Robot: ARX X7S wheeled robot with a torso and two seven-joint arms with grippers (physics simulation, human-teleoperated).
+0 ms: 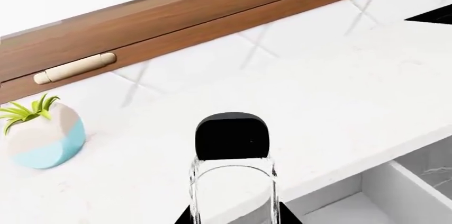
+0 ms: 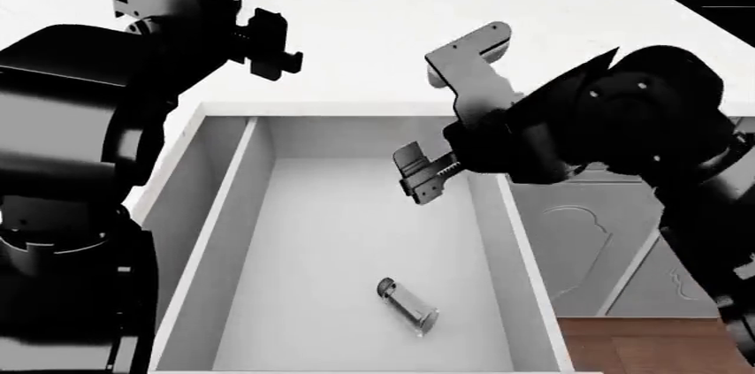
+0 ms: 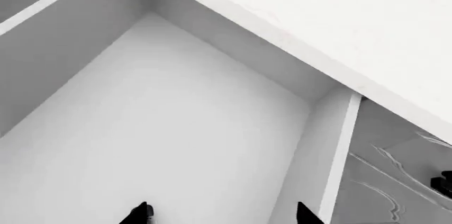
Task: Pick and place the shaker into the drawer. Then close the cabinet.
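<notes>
A clear glass shaker (image 1: 232, 144) with a black cap stands upright between my left gripper's (image 1: 233, 218) fingertips, which press on both glass sides, above the white counter (image 1: 304, 102) near its front edge. In the head view this gripper (image 2: 274, 45) hovers over the counter behind the drawer's left corner. The pale grey drawer (image 2: 218, 215) is pulled far out of the cabinet (image 2: 590, 241). A second glass shaker (image 2: 408, 303) lies on its side on the drawer floor. My right gripper (image 2: 425, 175) hangs open over the drawer's right half, and nothing is between its tips (image 3: 220, 216).
A white-and-blue plant pot (image 1: 46, 136) sits on the counter to the left. The brown wall cabinet (image 1: 177, 23) runs along the back. The black sink (image 2: 713, 7) is at the far right. Wooden floor (image 2: 637, 347) shows below the cabinet.
</notes>
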